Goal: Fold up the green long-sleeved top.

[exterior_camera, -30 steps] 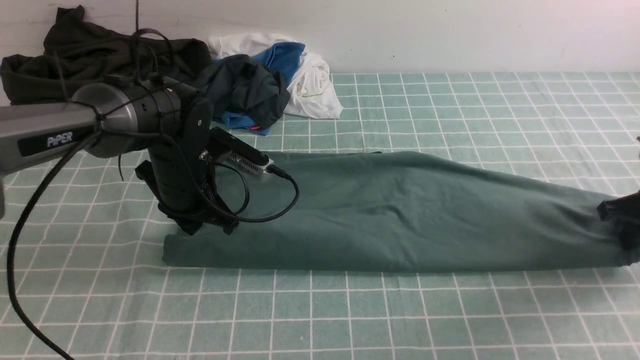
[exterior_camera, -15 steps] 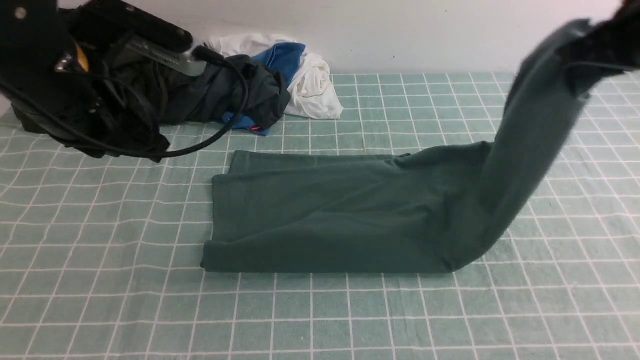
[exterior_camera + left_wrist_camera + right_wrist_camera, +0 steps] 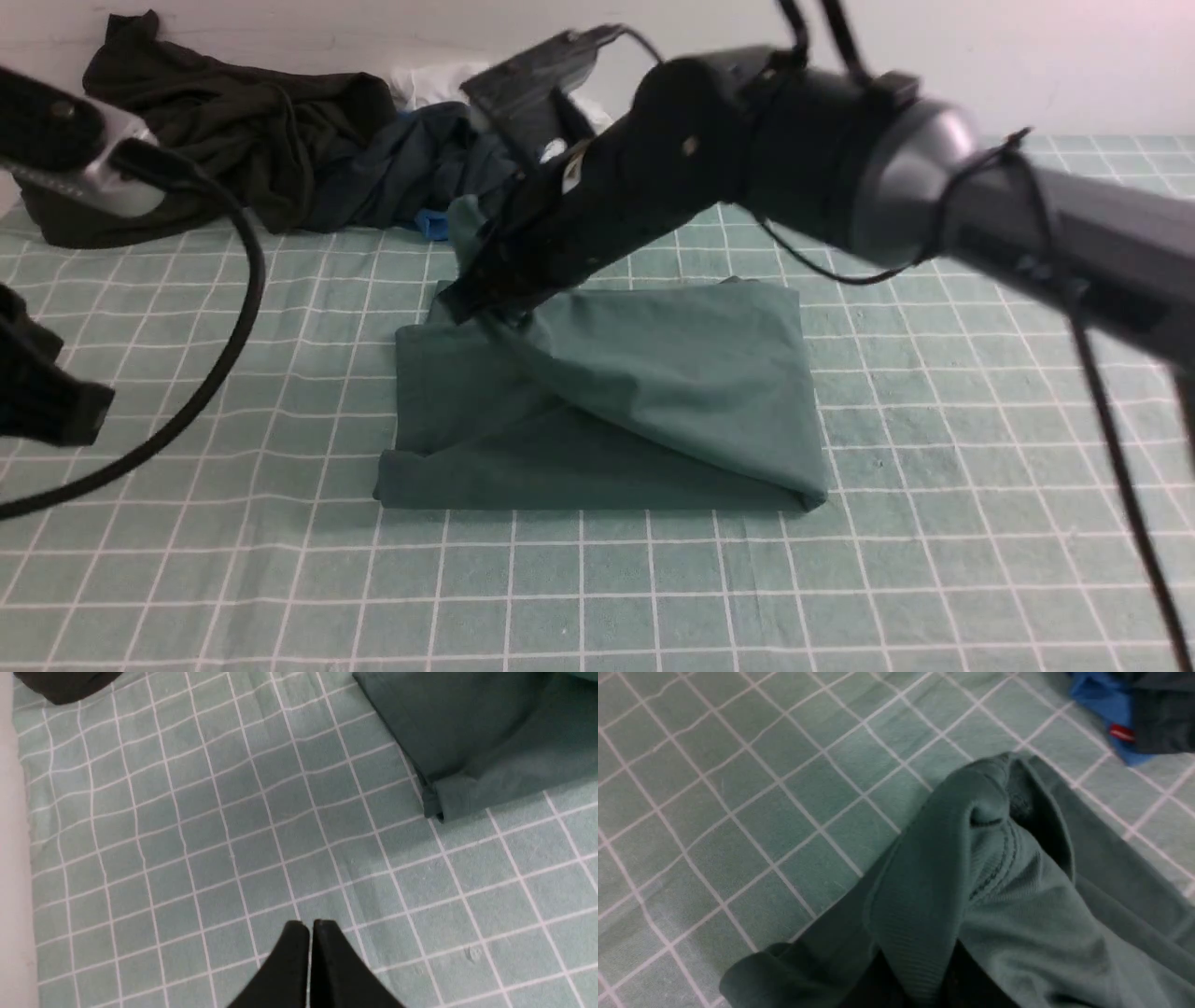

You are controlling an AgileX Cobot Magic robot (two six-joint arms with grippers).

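Observation:
The green long-sleeved top lies on the checked cloth as a folded band, with its right half doubled over to the left. My right gripper reaches across from the right, well above the top's far left corner, and is shut on the ribbed edge of the top; the cloth is pinched between its fingers, which show on either side. My left gripper hangs shut and empty above bare tablecloth, to the left of the top's near left corner.
A heap of other clothes lies at the back left against the wall: a dark olive-black garment, a navy-grey one, and blue cloth with a red tag. My left arm's cable loops over the table's left side.
My right gripper has carried the top's right end up and across to the left, halving its length. My left arm has let go and drawn back to the left edge.

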